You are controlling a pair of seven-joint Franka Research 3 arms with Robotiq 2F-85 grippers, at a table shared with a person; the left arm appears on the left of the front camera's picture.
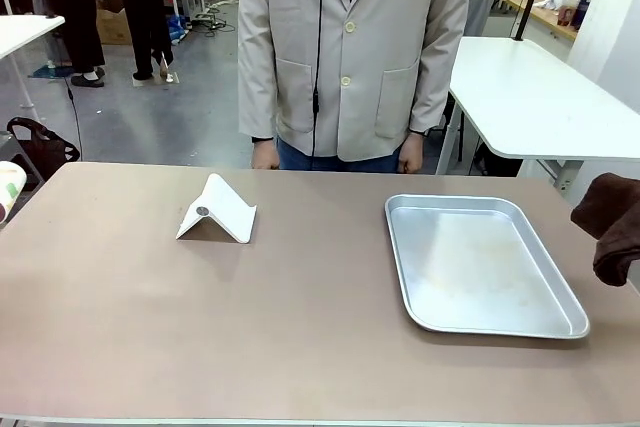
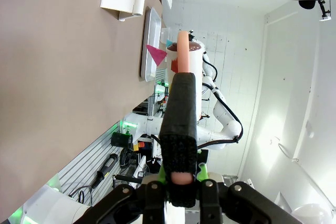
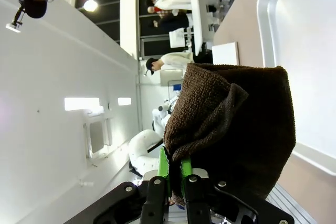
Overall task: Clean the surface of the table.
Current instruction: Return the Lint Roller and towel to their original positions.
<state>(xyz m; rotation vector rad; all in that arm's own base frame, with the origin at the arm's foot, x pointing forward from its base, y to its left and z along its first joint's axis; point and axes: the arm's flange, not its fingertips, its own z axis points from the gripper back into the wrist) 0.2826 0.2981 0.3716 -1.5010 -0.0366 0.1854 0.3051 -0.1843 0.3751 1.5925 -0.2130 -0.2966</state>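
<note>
Table [image 1: 300, 347]: a broad brownish-taupe matte top with a thin pale edge and rounded far corners. It spans the near ground from left to right, between the robot's side and a person [image 1: 350, 47] in a pale jacket standing at its far edge, hands hanging just behind it. The surface looks smooth and even in colour.

In the left wrist view, the left gripper [image 2: 181, 182] has its jaws pressed onto a long black block [image 2: 178, 124] with a pink strip, held off the table's edge. Left of the middle, a white folded stand [image 1: 217, 210] sits tent-like on the top. Right of the middle, well apart from it, lies a shiny metal tray [image 1: 480, 262]. At the far right edge hangs a dark brown cloth [image 1: 610, 227], pinched between the green pads of the right gripper [image 3: 175, 169].

Beyond is a grey floor [image 1: 150, 117], with people standing far left and a white table [image 1: 540, 97] far right.
</note>
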